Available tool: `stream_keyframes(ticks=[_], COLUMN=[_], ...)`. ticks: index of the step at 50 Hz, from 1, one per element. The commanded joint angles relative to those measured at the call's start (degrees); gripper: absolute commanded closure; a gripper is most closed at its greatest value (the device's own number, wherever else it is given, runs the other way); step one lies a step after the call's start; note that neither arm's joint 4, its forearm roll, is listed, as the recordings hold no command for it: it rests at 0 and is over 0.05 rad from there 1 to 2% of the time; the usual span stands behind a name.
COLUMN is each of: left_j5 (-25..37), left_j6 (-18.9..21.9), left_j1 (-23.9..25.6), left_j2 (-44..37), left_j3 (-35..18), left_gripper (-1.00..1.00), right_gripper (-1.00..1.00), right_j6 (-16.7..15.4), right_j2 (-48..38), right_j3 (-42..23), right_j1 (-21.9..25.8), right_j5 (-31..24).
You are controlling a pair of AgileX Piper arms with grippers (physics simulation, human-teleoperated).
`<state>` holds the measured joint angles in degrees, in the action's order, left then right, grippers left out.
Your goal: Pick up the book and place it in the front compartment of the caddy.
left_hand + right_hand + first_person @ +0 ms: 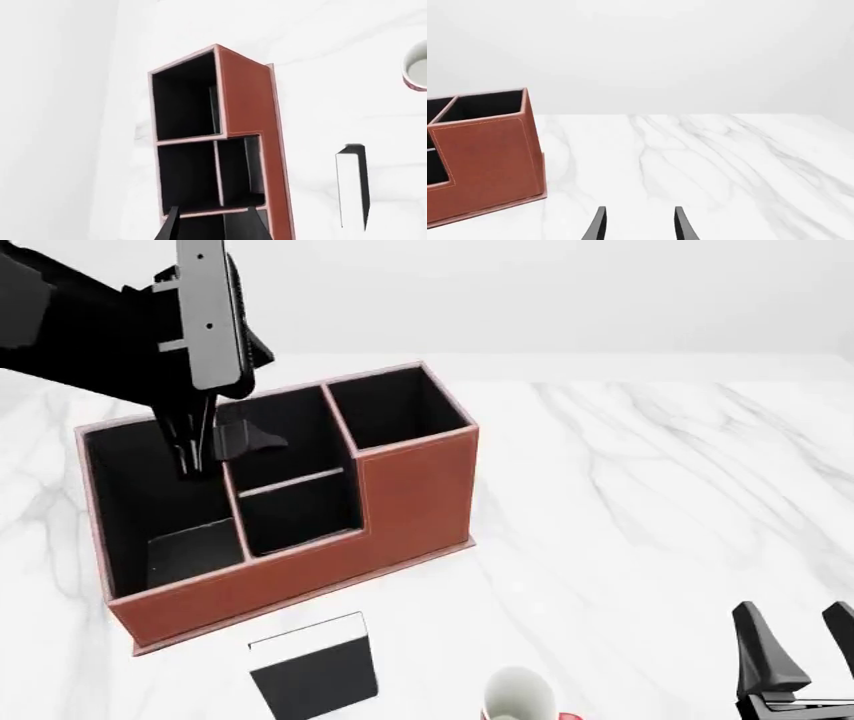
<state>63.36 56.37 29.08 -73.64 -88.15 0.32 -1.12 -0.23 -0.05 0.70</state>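
Right gripper point(638, 225) (jaws spread) low over marble table point(707, 165), caddy point(490, 160) well apart

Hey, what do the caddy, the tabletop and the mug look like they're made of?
These are simulator renders, so this goes by look only. The caddy looks like reddish-brown leather or leatherette, matte, with pale edge trim and black lining. The tabletop looks like polished white marble: grey veins run across it. The mug looks like glazed white ceramic, smooth, with a red accent.

A: Anything cut off?
B: The mug point(523, 698) and the right gripper point(803, 652) run off the front view's bottom edge.
A: And hidden?
B: The left arm point(120, 330) covers part of the caddy point(287, 570) there.
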Motion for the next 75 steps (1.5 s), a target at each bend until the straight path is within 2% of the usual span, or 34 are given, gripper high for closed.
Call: stream_keyframes(ticks=[1,8,13,31,37,65,72,75], left_j5=[6.52,6.47,6.44,4.98,4.41,2.78,3.10,2.91], left_j6=[-0.65,-0.30,-2.32,-5.50,-8.74,-13.07,-18.09,-18.52], left_j1=[-3.00,-4.24,-2.39,0.25,3.57,5.51,9.38,9.55], left_j2=[3.51,3.32,2.80,2.81,1.90,2.85,2.47,2.75], left_j3=[1.66,4.33,5.29,9.02,8.54,14.01,13.81,14.65], left_gripper=[-1.00,-1.00,-1.00,-1.00,-1.00,-1.00,-1.00,-1.00], right_gripper=[-1.00,-1.00,-1.00,-1.00,-1.00,-1.00,-1.00,-1.00], right_j6=[-0.09,-0.09,-0.12,-0.10,-0.10,-0.11,-0.11,-0.11], right_j2=[0.29,0.29,0.29,0.50,0.50,0.37,0.44,0.41], right_j3=[0.02,0.02,0.02,0.07,0.07,0.06,0.04,0.04], right_j1=[0.01,0.02,0.01,0.03,0.03,0.03,0.03,0.04], right_j5=[-0.22,-0.22,-0.22,-0.38,-0.39,-0.25,-0.33,-0.32])
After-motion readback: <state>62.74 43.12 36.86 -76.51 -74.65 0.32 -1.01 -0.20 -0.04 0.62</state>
